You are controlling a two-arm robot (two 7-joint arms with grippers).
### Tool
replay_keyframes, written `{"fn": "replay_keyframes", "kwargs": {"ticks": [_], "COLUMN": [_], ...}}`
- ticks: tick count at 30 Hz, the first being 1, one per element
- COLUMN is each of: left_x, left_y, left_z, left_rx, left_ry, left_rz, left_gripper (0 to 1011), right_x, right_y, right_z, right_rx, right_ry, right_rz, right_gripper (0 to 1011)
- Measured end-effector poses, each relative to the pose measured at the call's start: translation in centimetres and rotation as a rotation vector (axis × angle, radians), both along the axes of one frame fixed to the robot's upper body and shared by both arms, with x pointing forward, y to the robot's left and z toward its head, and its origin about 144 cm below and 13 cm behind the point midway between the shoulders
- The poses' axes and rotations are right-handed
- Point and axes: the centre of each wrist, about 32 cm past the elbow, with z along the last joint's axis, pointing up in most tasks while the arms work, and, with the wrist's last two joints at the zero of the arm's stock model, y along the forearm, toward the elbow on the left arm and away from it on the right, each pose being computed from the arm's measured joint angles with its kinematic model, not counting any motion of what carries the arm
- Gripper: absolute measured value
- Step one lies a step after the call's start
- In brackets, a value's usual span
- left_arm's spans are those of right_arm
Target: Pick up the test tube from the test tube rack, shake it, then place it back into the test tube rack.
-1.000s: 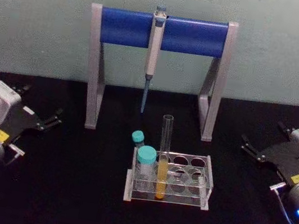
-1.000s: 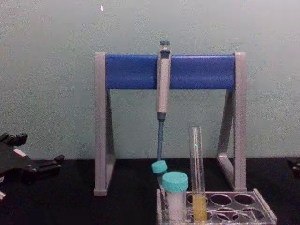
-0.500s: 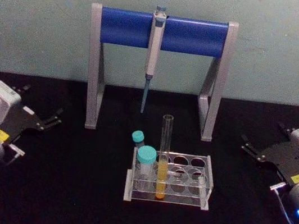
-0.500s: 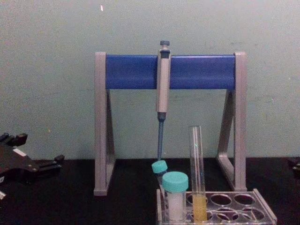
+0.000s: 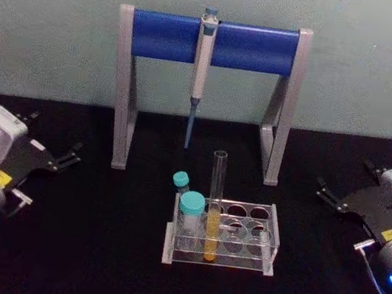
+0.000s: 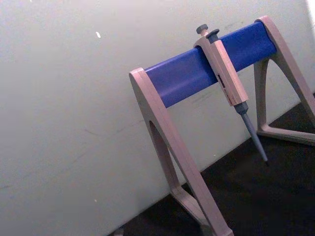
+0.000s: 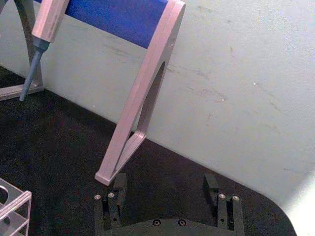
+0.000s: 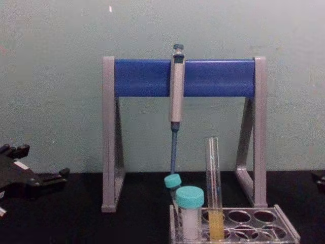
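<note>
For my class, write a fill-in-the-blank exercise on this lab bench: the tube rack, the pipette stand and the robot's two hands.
1. The test tube stands upright in the test tube rack, holding ____ liquid.
2. The pipette hangs from the ____ bar of the stand.
3. The left hand and the right hand sit at either side of the rack, both with fingers ____.

Missing words: yellow; blue; open.
</note>
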Motion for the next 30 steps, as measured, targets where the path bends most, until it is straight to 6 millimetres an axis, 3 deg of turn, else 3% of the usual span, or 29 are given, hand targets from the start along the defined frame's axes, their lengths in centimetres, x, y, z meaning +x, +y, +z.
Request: {"fn": "replay_keyframes", "kwargs": {"ticks": [14,30], "left_x": [0.0,0.0], "left_y": [0.0,0.0], "left_z": [0.0,0.0], "left_rx": [0.0,0.0], "left_ry": [0.0,0.0], "left_rz": [0.0,0.0], "left_gripper": [1001,1001], "right_x": [-1.4,-4.4], "right_y": [0.4,3.8], "right_z": [0.1,0.8], "right_rx": [0.026,0.245], "right_ry": [0.024,0.131], "right_rz": [0.038,0.253], "right_gripper": [1000,1000]}}
